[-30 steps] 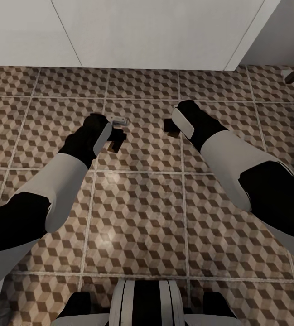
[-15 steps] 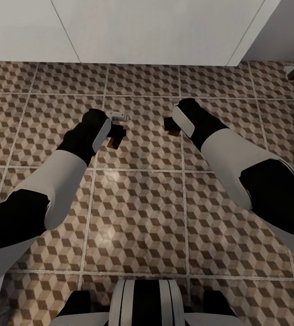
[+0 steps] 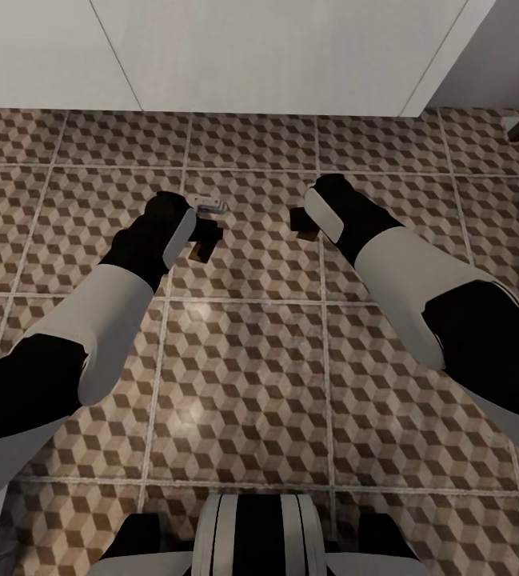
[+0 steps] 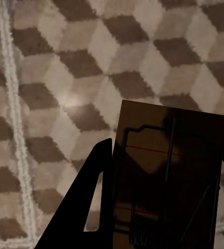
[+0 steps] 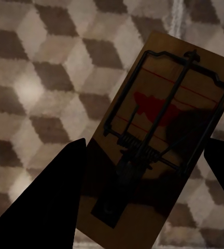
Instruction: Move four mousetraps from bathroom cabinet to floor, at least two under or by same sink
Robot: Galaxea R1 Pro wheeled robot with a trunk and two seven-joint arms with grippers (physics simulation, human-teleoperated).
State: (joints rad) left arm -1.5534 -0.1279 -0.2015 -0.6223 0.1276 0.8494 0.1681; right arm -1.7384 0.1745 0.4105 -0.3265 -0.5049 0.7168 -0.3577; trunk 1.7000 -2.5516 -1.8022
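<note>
Holding one trap in each end effector, we hang both arms low over the tiled floor (image 3: 243, 384), near its far edge where it meets the white wall (image 3: 275, 56). In the left wrist view the left end effector (image 4: 161, 207) is clamped on a trap (image 4: 169, 176), its dark fingers (image 4: 88, 207) flanking the board's long sides. In the right wrist view the right end effector (image 5: 143, 202) is clamped the same way on the other trap (image 5: 164, 135), whose wire bar, spring and red spot face the camera.

We judge these boards light, thin and stiff, so a modest squeeze across the wooden edges is enough. The wire parts look loose and could snag, so the bare wood sides are the place to hold, well clear of spring and bar. Flat and smooth, a trap may slide or tip if let go high, so it wants setting down flat on the tiles.
</note>
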